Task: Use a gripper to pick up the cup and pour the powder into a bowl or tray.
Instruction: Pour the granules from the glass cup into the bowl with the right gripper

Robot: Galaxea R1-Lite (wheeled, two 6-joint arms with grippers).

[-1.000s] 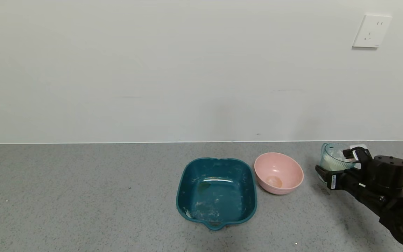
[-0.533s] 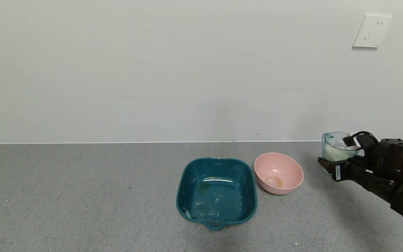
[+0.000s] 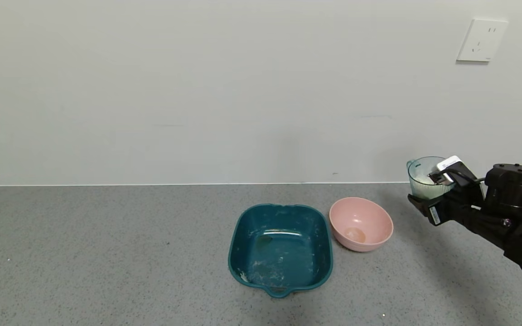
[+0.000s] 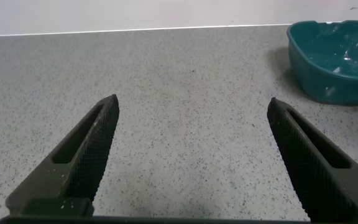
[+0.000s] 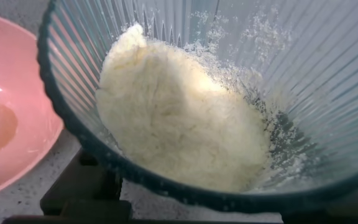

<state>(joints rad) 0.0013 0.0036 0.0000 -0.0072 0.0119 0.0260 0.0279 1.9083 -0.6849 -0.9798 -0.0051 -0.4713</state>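
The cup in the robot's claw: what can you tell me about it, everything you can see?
The cup is small, see-through pale blue-green plastic with fine vertical ribs and a darker rim. It holds a heap of white, grainy powder, with grains clinging to the inner wall. The right claw is shut on it and holds it off the grey counter, nearly upright, to the right of the pink bowl and higher than it. Nothing else touches it.

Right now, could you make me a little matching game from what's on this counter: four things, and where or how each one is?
Things:
1. cup
2. powder
3. pink bowl
4. teal tray

States:
A. heaped inside the cup
B. on the counter, nearest the lifted cup
C. held off the counter by the right gripper
D. on the counter, at the bowl's left

Pairs: 1-C, 2-A, 3-B, 4-D
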